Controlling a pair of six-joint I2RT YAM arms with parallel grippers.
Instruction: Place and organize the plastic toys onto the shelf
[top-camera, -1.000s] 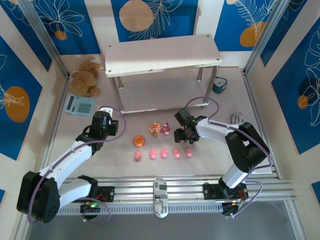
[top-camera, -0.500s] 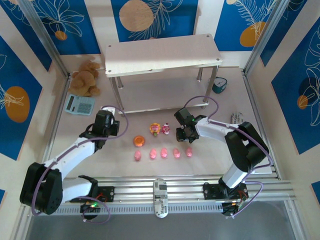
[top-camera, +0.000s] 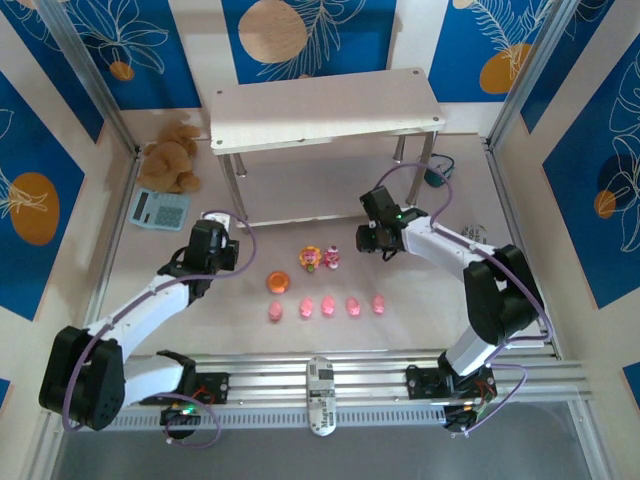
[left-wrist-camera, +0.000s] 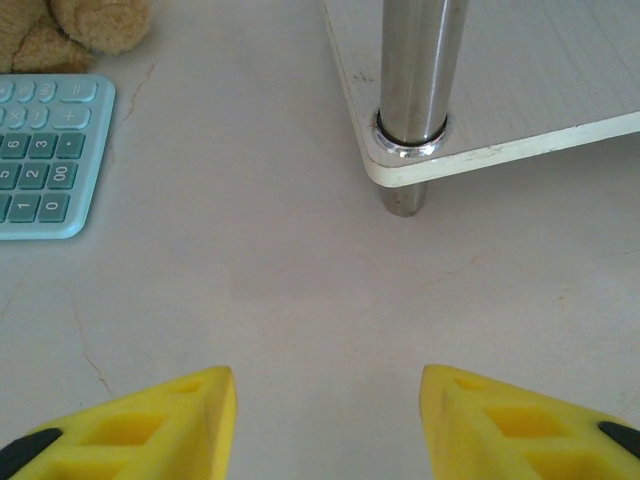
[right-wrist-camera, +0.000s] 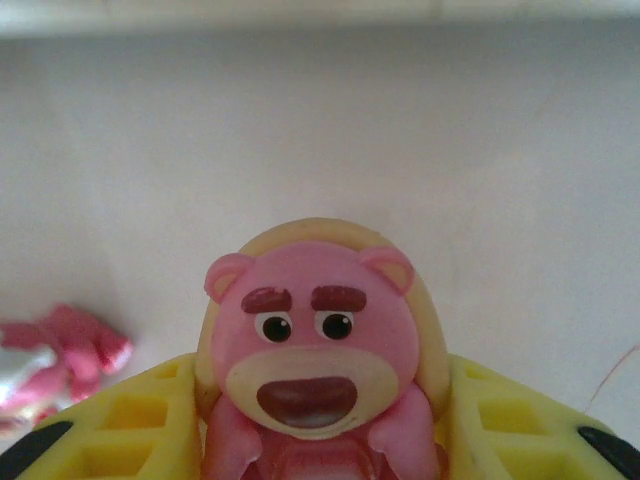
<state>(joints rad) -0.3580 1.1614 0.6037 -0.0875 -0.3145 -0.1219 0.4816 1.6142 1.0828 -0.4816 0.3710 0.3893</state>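
The right gripper (right-wrist-camera: 315, 432) pinches a bear figure (right-wrist-camera: 315, 330) upright, right of centre in the top view, just below the shelf (top-camera: 320, 112); carry it level onto a board and set it at one end to leave room for the rest. The left gripper (left-wrist-camera: 325, 420) hangs spread over bare table (left-wrist-camera: 250, 280), left of centre
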